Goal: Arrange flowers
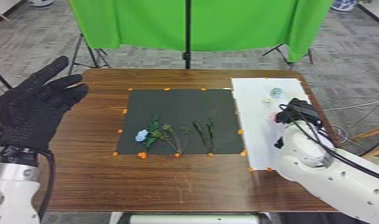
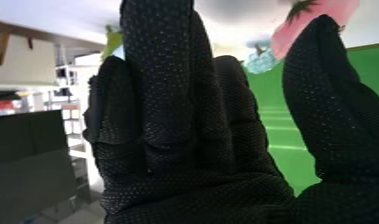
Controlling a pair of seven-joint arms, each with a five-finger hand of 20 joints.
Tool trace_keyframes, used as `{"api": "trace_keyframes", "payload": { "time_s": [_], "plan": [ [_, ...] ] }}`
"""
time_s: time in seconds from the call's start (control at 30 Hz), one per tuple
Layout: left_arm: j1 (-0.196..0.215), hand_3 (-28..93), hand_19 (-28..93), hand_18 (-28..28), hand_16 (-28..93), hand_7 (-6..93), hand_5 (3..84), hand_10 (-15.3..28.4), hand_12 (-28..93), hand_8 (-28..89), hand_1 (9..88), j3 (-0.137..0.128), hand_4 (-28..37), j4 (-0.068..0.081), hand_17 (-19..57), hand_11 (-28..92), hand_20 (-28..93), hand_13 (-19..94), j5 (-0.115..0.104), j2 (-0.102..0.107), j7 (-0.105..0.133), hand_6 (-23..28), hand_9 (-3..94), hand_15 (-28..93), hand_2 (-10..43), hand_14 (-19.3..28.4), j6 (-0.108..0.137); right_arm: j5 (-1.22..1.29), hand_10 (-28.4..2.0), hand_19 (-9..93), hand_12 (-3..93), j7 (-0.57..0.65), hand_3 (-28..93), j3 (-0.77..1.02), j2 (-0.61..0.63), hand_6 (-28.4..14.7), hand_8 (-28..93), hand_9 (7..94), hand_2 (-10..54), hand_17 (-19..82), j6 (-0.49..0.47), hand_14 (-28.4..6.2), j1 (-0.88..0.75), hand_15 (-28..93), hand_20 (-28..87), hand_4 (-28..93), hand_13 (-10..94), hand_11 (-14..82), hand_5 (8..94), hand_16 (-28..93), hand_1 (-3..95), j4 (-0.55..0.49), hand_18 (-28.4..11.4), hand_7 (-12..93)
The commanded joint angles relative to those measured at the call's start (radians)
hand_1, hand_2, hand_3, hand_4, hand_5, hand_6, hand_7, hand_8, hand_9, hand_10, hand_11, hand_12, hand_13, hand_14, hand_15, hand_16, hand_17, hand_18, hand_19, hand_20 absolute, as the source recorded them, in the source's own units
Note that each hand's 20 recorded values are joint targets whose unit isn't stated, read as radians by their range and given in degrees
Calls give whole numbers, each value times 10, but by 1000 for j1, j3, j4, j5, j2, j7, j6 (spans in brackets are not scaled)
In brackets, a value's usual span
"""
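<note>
We judge the work as about half done: the blue flower (image 1: 142,135) and the greens (image 1: 209,136) lie on the mat (image 1: 168,107), left of the straight, released fingers of our right hand (image 1: 296,114). The pink flower (image 2: 289,34) beside them and the teal flower (image 1: 276,92) beyond are yet to place. Our left hand (image 1: 34,107) is relaxed. The table (image 1: 177,185) is wooden; beyond all fingers hangs green cloth (image 1: 137,25).

Head view high, forward-down; wrist view close-up; green cloth (image 1: 141,25) shared.
</note>
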Motion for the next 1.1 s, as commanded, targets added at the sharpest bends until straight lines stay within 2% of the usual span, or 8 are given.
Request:
{"api": "trace_keyframes", "payload": {
  "time_s": [0.03,0.4,0.53,0.63,0.7,0.8,0.97,1.1],
  "plan": [
    [-3,793,623,248,-125,149,377,220,121,-101,230,7,-226,9,-51,346,245,269,0,-13,-18,97,358,622,76,284,-11,-27,-157,932,131,-27,731,-36,-15,-21,-113,786,-95,488,1,-84,34,428,84,-282,840,174,512,154,401,-4,-200,118],
    [-12,792,622,248,-125,149,378,221,121,-101,230,14,-226,12,-51,346,245,268,1,-15,-26,98,359,622,77,284,-15,-17,-156,932,130,-40,731,-105,-48,-9,-115,776,-95,483,-53,-84,70,431,68,-282,833,175,525,153,409,25,-196,126],
    [-5,793,622,248,-125,149,378,221,121,-101,230,9,-225,11,-51,346,246,269,-3,-11,-15,98,359,622,77,284,-10,-55,-121,932,148,-47,735,-155,-44,6,-122,816,-95,487,-10,-75,85,432,59,-281,842,173,648,159,460,42,-188,142],
    [2,792,622,248,-125,148,378,222,121,-101,230,6,-225,8,-51,346,246,269,-5,-11,-10,98,359,622,77,284,-8,-89,-85,932,244,-53,669,-185,-45,5,-7,886,-95,497,16,-61,98,434,78,-282,860,101,763,177,539,52,-177,165],
    [6,793,622,248,-125,149,378,221,121,-101,230,5,-225,8,-51,346,246,269,-4,-12,-11,98,359,622,77,284,-10,-103,-71,932,292,-49,666,-201,-43,9,35,931,-95,500,44,-45,104,431,118,-283,877,113,814,220,575,54,-173,205],
    [16,793,622,248,-125,150,378,221,121,-101,229,-1,-225,3,-51,346,246,269,-6,-6,-4,98,359,622,77,284,-8,-141,-65,932,296,-43,675,-217,-42,8,44,937,-95,500,94,-38,117,430,161,-282,888,151,834,250,595,55,-172,227],
    [8,792,622,248,-125,149,378,221,121,-101,230,-9,-226,-5,-51,346,246,269,4,-2,-19,98,359,621,77,284,-19,-207,-67,932,296,-47,686,-235,-49,2,48,937,-95,503,179,-33,171,435,201,-283,892,163,846,259,597,22,-176,229],
    [-18,792,622,249,-125,147,378,221,121,-101,230,-1,-225,2,-51,346,246,269,8,5,-34,99,359,622,77,284,-27,-212,-67,932,298,-81,697,-287,-83,0,48,937,-95,504,226,-33,255,446,217,-283,892,172,850,259,593,-22,-177,231]
  ]
}}
